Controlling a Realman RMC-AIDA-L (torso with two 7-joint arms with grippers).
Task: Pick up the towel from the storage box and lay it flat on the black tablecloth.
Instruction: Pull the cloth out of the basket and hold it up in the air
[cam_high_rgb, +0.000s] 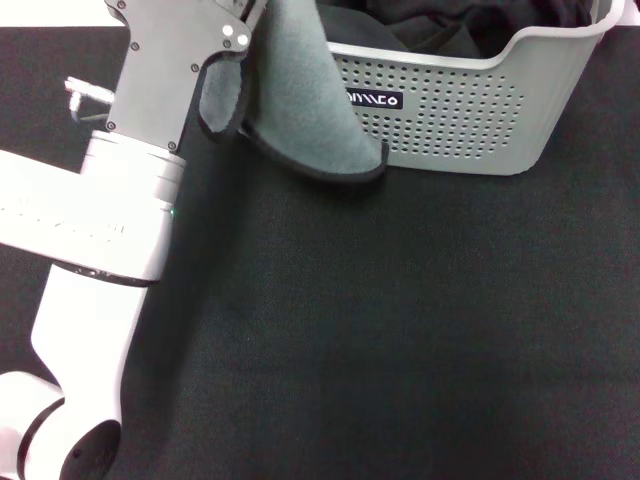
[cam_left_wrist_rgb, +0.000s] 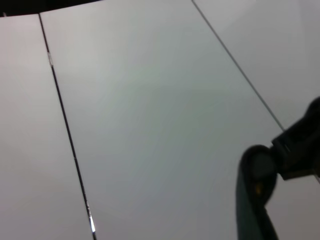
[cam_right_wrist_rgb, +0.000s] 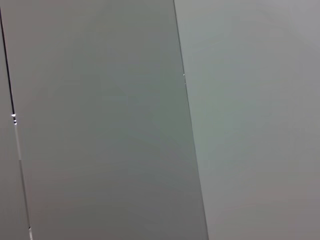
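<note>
Hanging from the left gripper (cam_high_rgb: 240, 25) at the top of the head view, the towel (cam_high_rgb: 310, 100) is out of the box (cam_high_rgb: 470, 110), grey side showing, its dark-trimmed lower corner dangling just in front of the left part of the box's front wall, close above the tablecloth (cam_high_rgb: 400, 330). The fingers run off the frame, but the cloth clearly hangs from them, so they're clamped on it. Lift done; the spreading is left, and nothing lies flat yet. Moving right, the box holds only a dark fabric bundle (cam_high_rgb: 470, 30). The right gripper isn't in view.
</note>
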